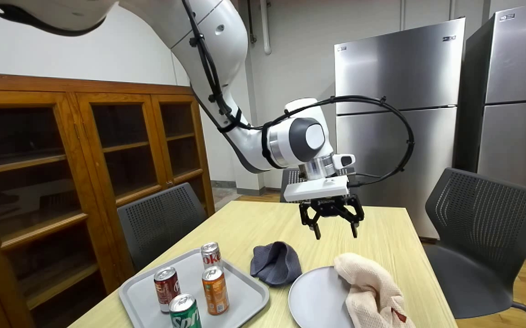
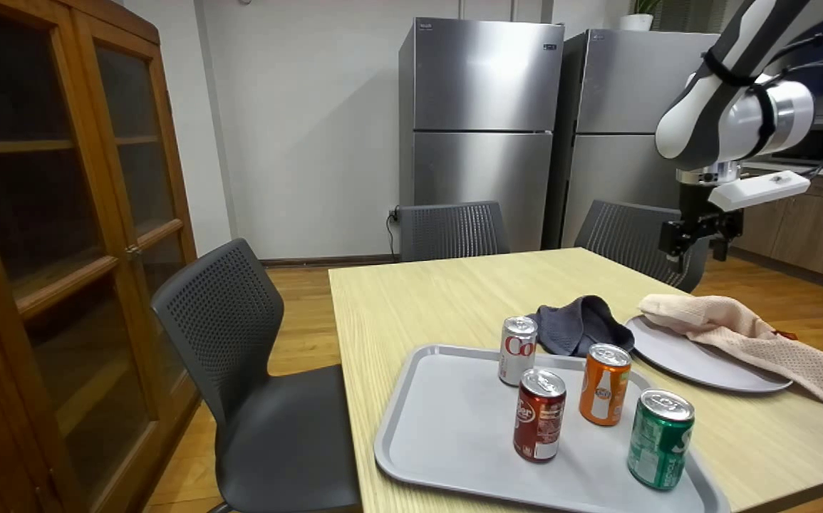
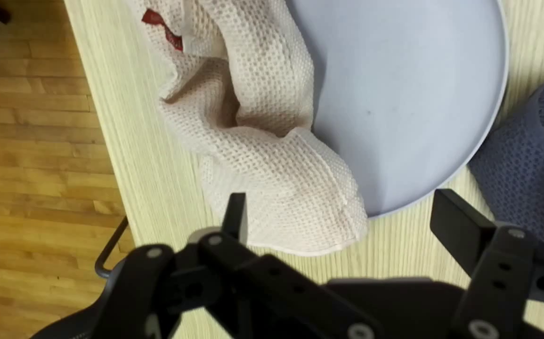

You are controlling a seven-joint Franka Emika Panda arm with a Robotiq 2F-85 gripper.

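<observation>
One pale pink cloth (image 3: 290,188) lies below and near your empty, wide-spread end effector (image 1: 336,234), partly over the plate (image 3: 418,94); you probably grip cleanest descending vertically onto a raised fold (image 3: 272,84).

- Pink towel (image 3: 295,193): cloth, waffle-textured, matt, rough to our eyes.
- Blue towel (image 1: 276,265): cloth too, coarse weave, dull.
- Plate (image 3: 408,94): smooth, low sheen; we cannot tell ceramic from plastic.
- Tray (image 2: 447,420): smooth, looks like plastic to us, faintly satin.
- Orange can (image 2: 603,388): metal, glossy sides, bare shiny top.
- Gripper (image 1: 336,236): mostly matt; metal or plastic, we cannot say.
- Table (image 2: 418,306): wood grain, matt.
- Cabinet (image 1: 68,132): varnished wood, glossy; glass panes (image 1: 118,122).
- Fridge (image 2: 482,78): brushed metal, we see light glaring off it.
- Chair (image 2: 226,328): matt plastic by its look, perforated back.
- Floor (image 3: 31,202): wooden boards, slight gloss.
</observation>
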